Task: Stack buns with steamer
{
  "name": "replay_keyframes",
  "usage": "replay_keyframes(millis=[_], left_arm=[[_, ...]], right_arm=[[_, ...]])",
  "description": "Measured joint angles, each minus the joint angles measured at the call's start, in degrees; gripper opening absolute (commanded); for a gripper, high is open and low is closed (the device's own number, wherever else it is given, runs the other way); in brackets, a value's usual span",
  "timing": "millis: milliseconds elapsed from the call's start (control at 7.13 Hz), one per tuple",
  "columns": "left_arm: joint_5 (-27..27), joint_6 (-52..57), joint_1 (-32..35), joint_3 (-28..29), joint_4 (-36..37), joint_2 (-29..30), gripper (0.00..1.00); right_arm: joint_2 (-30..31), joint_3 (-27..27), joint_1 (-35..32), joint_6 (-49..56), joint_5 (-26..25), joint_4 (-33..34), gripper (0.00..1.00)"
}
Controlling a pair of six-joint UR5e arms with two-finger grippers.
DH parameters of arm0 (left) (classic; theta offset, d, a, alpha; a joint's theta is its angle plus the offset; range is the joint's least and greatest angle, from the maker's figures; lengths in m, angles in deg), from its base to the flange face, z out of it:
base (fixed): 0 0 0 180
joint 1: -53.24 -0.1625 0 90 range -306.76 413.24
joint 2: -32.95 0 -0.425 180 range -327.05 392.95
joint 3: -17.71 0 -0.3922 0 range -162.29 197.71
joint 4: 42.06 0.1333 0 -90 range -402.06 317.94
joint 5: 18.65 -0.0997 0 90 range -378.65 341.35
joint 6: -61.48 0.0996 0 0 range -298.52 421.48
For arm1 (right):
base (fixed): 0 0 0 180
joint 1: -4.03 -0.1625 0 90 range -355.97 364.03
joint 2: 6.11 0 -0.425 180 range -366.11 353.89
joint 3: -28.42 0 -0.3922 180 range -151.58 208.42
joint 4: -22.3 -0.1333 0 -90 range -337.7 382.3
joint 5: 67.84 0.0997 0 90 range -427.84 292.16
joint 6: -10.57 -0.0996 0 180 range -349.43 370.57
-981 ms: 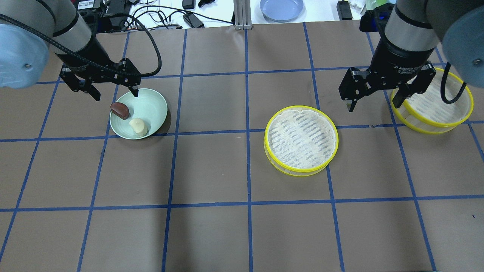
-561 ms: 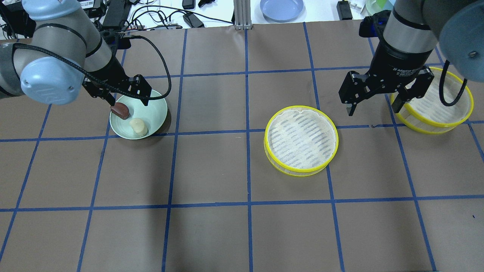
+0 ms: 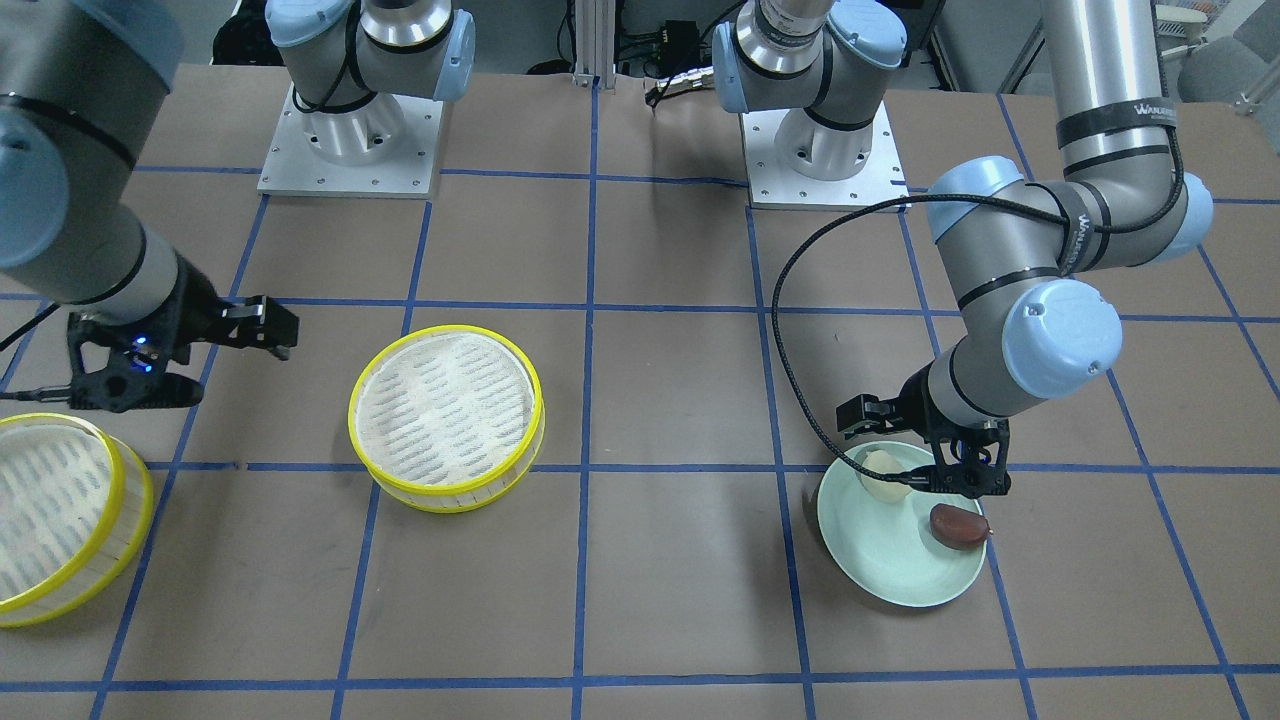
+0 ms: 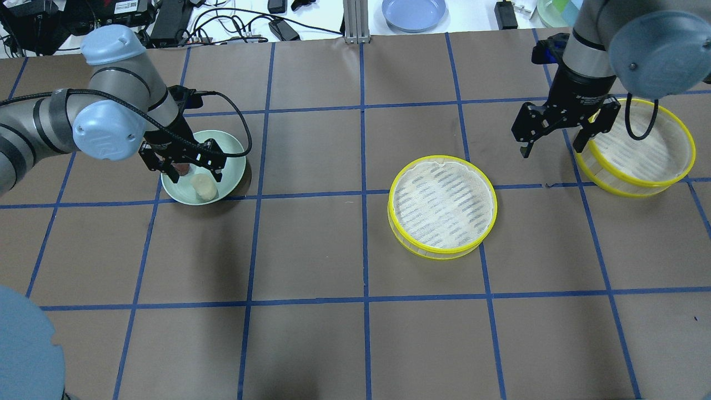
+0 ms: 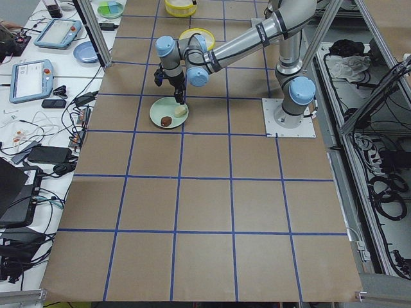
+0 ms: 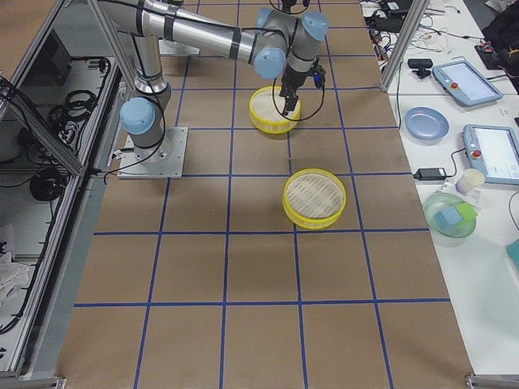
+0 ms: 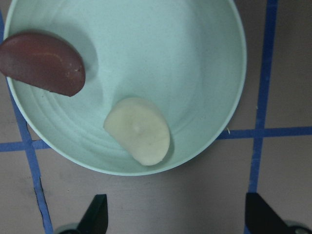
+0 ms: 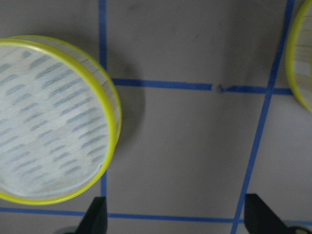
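Observation:
A pale green plate [image 4: 230, 161] at the table's left holds both buns. The cream-white bun [image 4: 204, 188] lies near its front edge. The reddish-brown bun [image 3: 958, 526] is mostly hidden under the wrist in the overhead view. My left gripper [image 4: 194, 175] is open and empty, low over the plate; in its wrist view both buns [image 7: 139, 130] [image 7: 41, 63] lie beyond the fingertips [image 7: 95, 217]. One steamer tray [image 4: 442, 205] stands right of centre, the other [image 4: 639, 147] at the far right. My right gripper [image 4: 552, 145] is open and empty, between the trays, next to the far right tray's rim.
The brown table has a blue tape grid. A blue plate [image 4: 414, 12], cables and devices lie on the white bench beyond the back edge. The two arm bases [image 3: 350, 130] [image 3: 820, 140] stand on the robot's side of the table.
My left arm has swung in and come down over the green plate, now covering the brown bun from above. My right gripper has come down beside the far right tray. Both stay open.

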Motion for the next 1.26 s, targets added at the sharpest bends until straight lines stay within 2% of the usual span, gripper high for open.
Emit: replay_keyframes(millis=[421, 701, 841, 981, 1121, 1262], left_arm=[[2.1, -3.0, -1.4, 1.0, 4.5, 4.2, 0.98], [4.4, -4.1, -1.5, 1.0, 7.8, 5.9, 0.96], [4.5, -4.2, -1.6, 1.0, 7.9, 6.6, 0.96], [4.1, -4.3, -1.9, 0.9, 7.0, 6.9, 0.96], [3.4, -4.3, -2.3, 1.0, 5.6, 6.9, 0.97], [2.9, -4.9, -2.5, 1.2, 4.9, 6.7, 0.97]], right_arm=[[-9.2, -0.8, 10.5, 21.6, -4.3, 18.2, 0.99], [-15.2, -3.8, 16.4, 32.7, -3.5, 25.8, 0.99], [-18.7, -6.8, 19.3, 38.4, -1.2, 27.4, 0.95], [-21.6, -9.3, 21.7, 42.7, 0.8, 28.2, 0.87], [-23.7, -10.6, 23.4, 45.3, 2.3, 29.2, 0.69], [-25.1, -11.1, 24.5, 46.6, 3.0, 30.3, 0.39]])
